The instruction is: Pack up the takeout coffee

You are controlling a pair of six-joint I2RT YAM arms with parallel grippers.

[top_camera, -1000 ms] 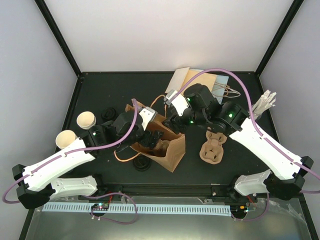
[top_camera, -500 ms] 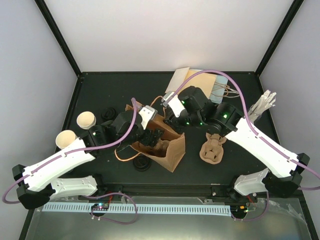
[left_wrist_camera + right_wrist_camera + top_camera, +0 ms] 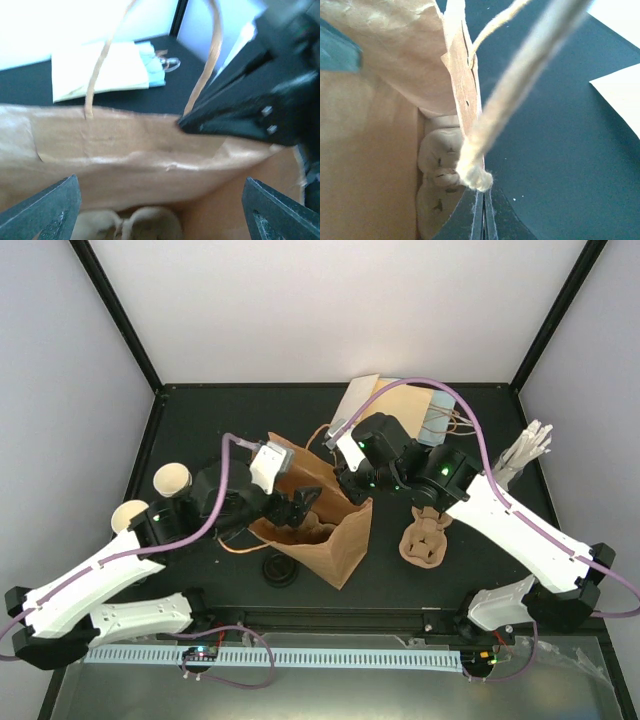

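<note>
Two takeout coffee cups stand at the left of the table, one [image 3: 172,480] behind the other [image 3: 130,515], which my left arm partly hides. Neither gripper is near them. A brown paper bag [image 3: 335,540] stands in the middle with a pale pulp carrier [image 3: 135,225] in its bottom. My left gripper [image 3: 290,508] hangs open over the bag's mouth, its fingertips [image 3: 45,210] wide apart and holding nothing. My right gripper [image 3: 345,478] is shut on the bag's far rim [image 3: 465,85], just under the knot of the rope handle [image 3: 520,85].
A second pulp carrier [image 3: 425,535] lies right of the bag. One black lid [image 3: 282,570] sits in front of the bag. Flat paper bags and napkins [image 3: 400,405] lie at the back, and white sticks [image 3: 525,450] at the right edge.
My right gripper has closed on the bag's rim. The left arm has pulled back and up, so its gripper now hangs higher over the bag's mouth. The bag stands more upright.
</note>
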